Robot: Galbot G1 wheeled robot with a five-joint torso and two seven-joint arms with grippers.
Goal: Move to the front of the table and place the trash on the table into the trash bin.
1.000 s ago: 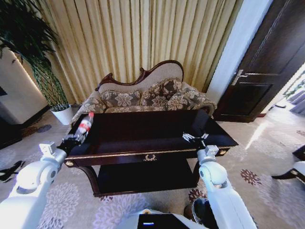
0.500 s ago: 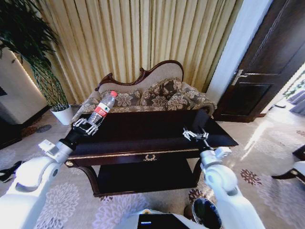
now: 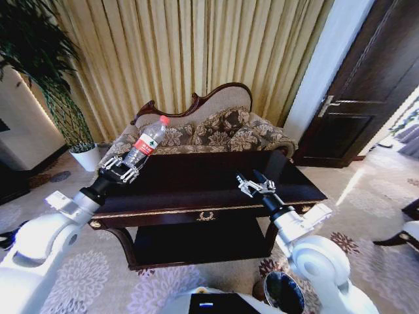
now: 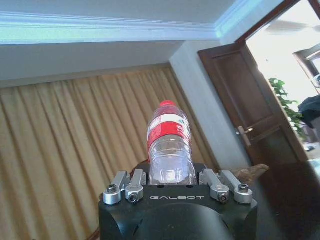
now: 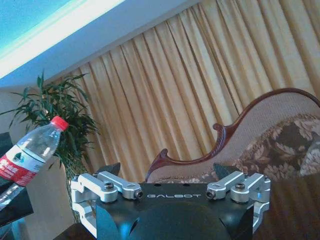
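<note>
In the head view, the left gripper [image 3: 121, 171] held the bottle [image 3: 145, 142] by its base, lifted clear of the table [image 3: 196, 196] at about ten o'clock, red cap tilted toward one o'clock; the right gripper [image 3: 252, 185] hovered over the tabletop at three o'clock, fingers spread wide and empty. The trash bin [image 3: 283, 293] sat on the floor at five o'clock, so the pickup looked done and the drop remained. Compared with a second earlier, the bottle had risen from the table edge and the right arm had swung inward. The left wrist view showed the fingers closed around the bottle's [image 4: 169, 150] lower body. The right wrist view showed its jaws apart, the bottle [image 5: 27, 156] at nine o'clock.
</note>
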